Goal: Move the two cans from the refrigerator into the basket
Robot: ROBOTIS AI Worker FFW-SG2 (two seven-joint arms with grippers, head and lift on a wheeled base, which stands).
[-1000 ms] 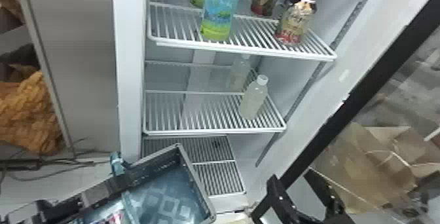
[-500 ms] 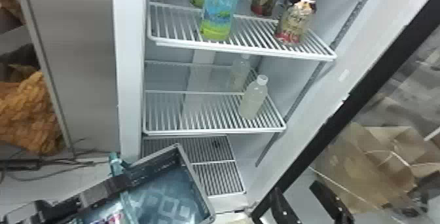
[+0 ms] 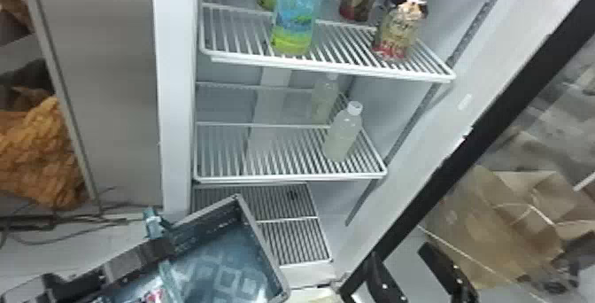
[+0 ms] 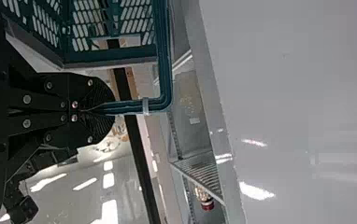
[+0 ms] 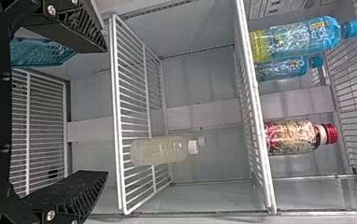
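one basket (image 3: 264,244), its teal handle (image 4: 165,70) tight in the left gripper (image 3: 162,248)

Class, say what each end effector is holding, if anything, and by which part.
The left end effector holds the basket by its teal handle; the right end effector holds nothing.
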